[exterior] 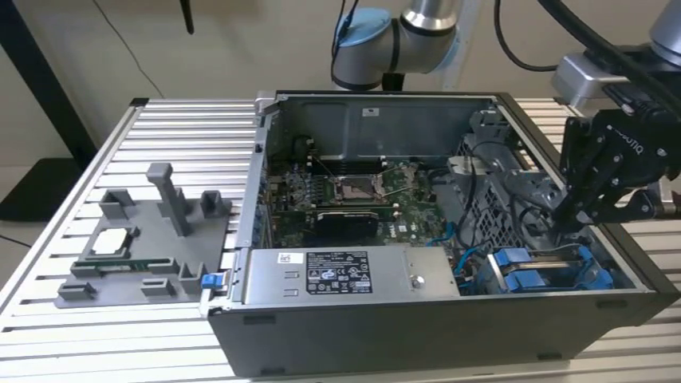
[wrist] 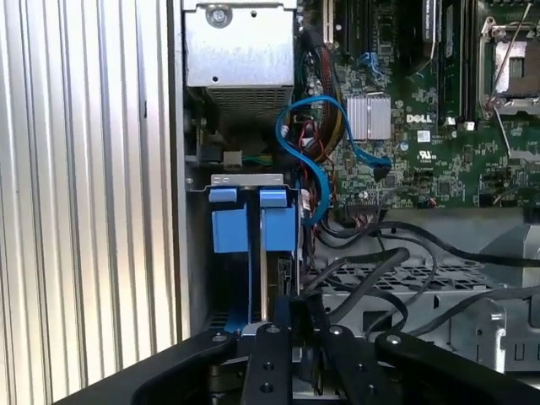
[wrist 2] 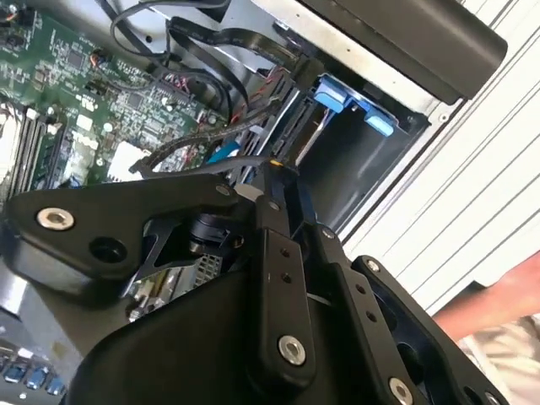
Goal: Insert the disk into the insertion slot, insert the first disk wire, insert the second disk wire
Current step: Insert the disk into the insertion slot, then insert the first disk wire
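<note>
Blue-framed disk [wrist: 278,226] seated in insertion slot [wrist: 245,180] of grey cage, beside 2nd blue carrier [wrist: 229,226]. Gripper [wrist: 288,308] low over disk's rear, fingers pressed together, amid blk cables [wrist: 380,261].

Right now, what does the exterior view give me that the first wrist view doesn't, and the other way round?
Exterior view: the grey fixture tray with spare parts on the exterior view's left, the labelled power supply box, and the arm's blue-capped joint behind the case.

First wrist view: the silver finned heatsink on the motherboard.

Shared by both: the end effector close above the two blue drive carriers, which sit side by side in the case, the CPU socket, and the slatted table.
</note>
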Robot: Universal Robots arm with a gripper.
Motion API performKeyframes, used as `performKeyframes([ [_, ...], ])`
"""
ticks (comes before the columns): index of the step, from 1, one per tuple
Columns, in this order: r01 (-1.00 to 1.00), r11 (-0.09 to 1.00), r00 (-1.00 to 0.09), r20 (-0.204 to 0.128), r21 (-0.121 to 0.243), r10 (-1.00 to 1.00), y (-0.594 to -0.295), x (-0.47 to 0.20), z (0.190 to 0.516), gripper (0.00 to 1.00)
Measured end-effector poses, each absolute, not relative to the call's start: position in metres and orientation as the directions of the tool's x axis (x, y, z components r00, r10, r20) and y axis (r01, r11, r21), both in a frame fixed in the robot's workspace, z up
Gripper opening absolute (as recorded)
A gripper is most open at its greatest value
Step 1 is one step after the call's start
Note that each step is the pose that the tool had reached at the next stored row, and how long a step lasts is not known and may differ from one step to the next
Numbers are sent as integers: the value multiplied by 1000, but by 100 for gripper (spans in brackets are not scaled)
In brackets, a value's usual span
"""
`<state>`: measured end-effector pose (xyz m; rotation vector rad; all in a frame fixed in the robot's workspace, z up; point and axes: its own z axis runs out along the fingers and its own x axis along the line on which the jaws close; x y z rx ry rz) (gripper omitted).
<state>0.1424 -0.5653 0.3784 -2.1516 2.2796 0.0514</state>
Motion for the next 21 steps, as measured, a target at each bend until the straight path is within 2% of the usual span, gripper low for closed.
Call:
performKeyframes([
  [12, -997, 73, -73, -26, 21, -997, -567, 159, 359, 0],
  [21, -997, 70, -71, -25, 35, -997, -568, 163, 345, 0],
])
